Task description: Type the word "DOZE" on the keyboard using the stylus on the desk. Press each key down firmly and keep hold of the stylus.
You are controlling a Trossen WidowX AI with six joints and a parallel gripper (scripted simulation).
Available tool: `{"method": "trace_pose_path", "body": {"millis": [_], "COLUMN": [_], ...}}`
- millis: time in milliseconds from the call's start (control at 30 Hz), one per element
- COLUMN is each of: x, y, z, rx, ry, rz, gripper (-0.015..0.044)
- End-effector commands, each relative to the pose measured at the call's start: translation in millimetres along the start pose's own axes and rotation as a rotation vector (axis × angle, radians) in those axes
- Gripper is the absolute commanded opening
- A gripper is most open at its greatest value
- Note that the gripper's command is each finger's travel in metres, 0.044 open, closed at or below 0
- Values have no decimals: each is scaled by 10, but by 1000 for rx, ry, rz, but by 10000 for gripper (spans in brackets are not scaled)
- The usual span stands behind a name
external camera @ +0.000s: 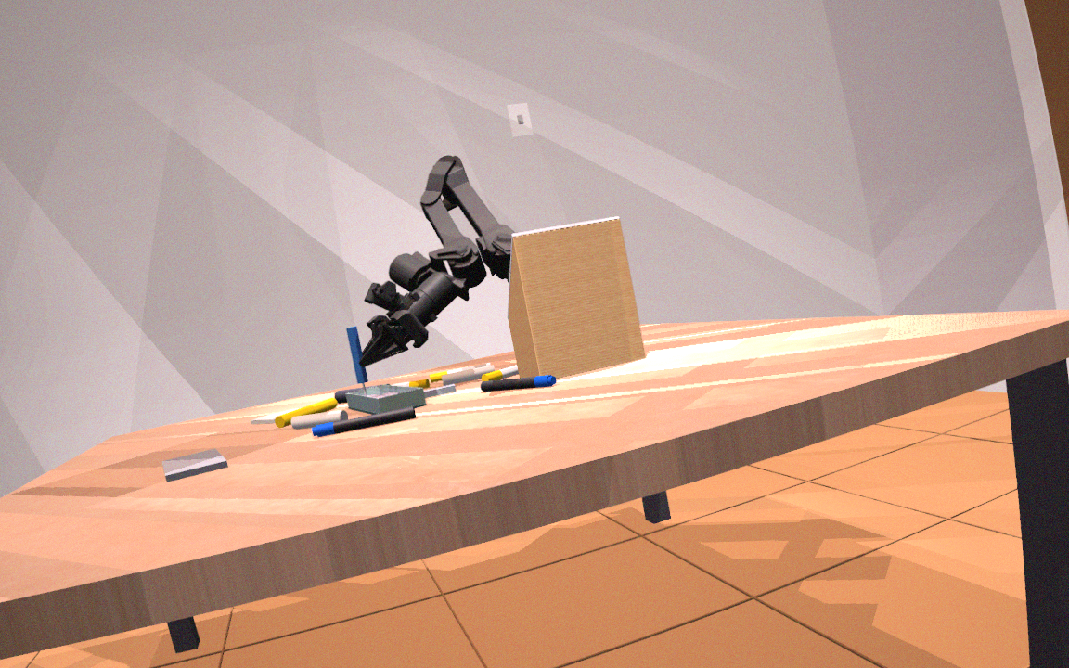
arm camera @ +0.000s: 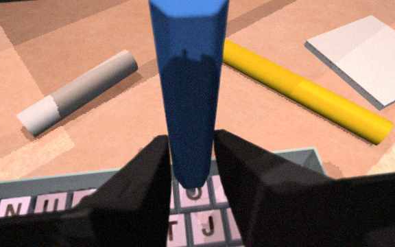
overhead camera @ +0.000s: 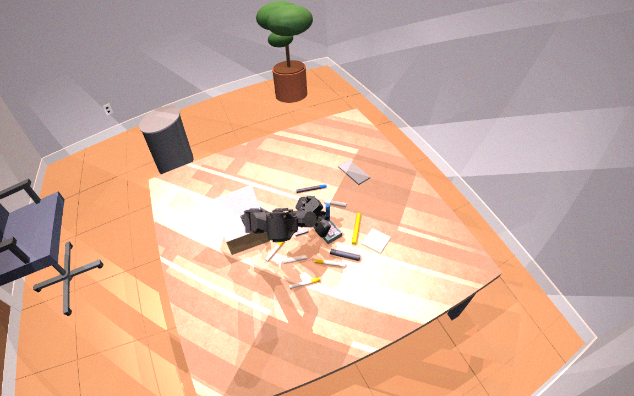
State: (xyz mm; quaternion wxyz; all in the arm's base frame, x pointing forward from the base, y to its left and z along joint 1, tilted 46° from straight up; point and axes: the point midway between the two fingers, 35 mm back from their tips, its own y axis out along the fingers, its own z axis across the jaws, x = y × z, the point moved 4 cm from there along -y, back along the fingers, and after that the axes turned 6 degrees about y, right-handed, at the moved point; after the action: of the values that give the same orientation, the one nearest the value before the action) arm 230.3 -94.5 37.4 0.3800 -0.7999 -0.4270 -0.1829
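My gripper (overhead camera: 327,219) (external camera: 363,363) (arm camera: 191,142) is shut on the blue stylus (overhead camera: 327,210) (external camera: 355,353) (arm camera: 190,99), which stands nearly upright with its thin tip down. The keyboard (overhead camera: 331,240) (external camera: 389,402) (arm camera: 46,180), a grey-green tray with pink keys, lies under the fingertips. In the wrist view the tip is over the O key (arm camera: 195,200); whether it presses the key down cannot be told. The J key (arm camera: 208,227) and part of the T key (arm camera: 174,230) show below it. The N key (arm camera: 13,208) shows at the left. My fingers hide many of the other keys.
Beyond the keyboard lie a white cylinder (overhead camera: 336,203) (arm camera: 81,90), a yellow cylinder (overhead camera: 356,227) (arm camera: 304,90) and a white pad (overhead camera: 376,240) (arm camera: 372,62). A black cylinder (overhead camera: 345,254) lies near the keyboard. A black marker with a blue end (overhead camera: 309,188) (external camera: 367,421) and a wooden stand (external camera: 578,299) are also on the desk.
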Motion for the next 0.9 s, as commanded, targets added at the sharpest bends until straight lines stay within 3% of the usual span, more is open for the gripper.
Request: {"method": "trace_pose_path", "body": {"millis": [0,867], "x": [-13,123], "y": [7,-47], "z": [6,15], "rx": [4,5], "ry": [-4,-3], "rz": [-4,-3], "gripper": [81,81]}}
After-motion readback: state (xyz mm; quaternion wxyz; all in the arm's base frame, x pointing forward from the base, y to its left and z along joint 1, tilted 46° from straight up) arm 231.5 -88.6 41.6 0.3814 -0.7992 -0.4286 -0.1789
